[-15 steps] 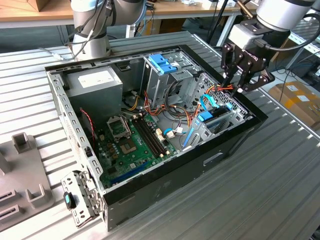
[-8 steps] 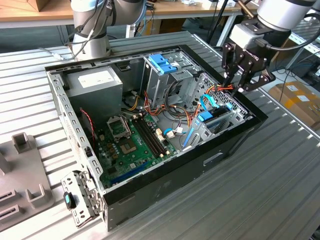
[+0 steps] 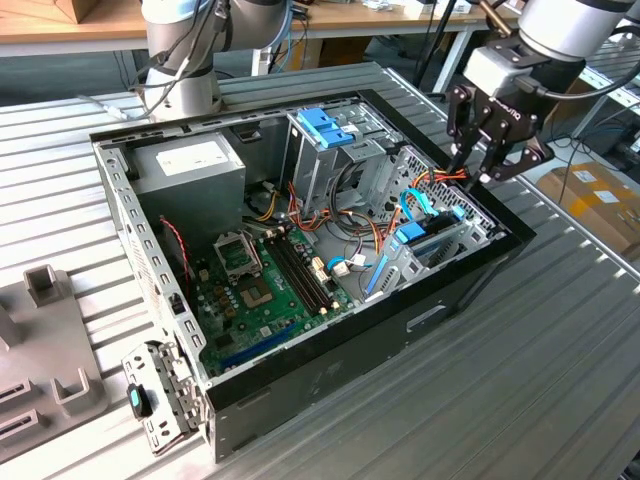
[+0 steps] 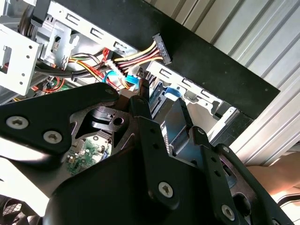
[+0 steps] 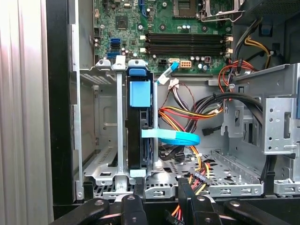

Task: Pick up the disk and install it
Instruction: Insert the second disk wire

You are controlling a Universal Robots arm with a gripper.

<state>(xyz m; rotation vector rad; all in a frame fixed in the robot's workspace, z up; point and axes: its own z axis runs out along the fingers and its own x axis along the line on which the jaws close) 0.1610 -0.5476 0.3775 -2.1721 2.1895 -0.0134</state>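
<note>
The disk [image 5: 136,136] stands on edge in the metal drive bay [image 5: 101,140] at the corner of the open computer case [image 3: 330,370] on the exterior view's right. It is a dark slab with blue plastic at its end [image 5: 140,93]. In the exterior view the disk [image 3: 428,240] sits low in the bay beside blue cables. My gripper [image 3: 485,170] hangs just above that corner of the case. It is open in both wrist views [image 4: 161,96] [image 5: 161,185], with its black fingers apart and nothing between them.
Inside the case lie a green motherboard [image 3: 265,285], a grey power-supply box [image 3: 190,165] and a metal cage with a blue latch [image 3: 325,128]. Orange and yellow wires [image 5: 180,115], a blue flat cable [image 5: 173,137] and a black connector [image 4: 161,49] crowd the bay. A grey fixture [image 3: 45,330] sits on the table.
</note>
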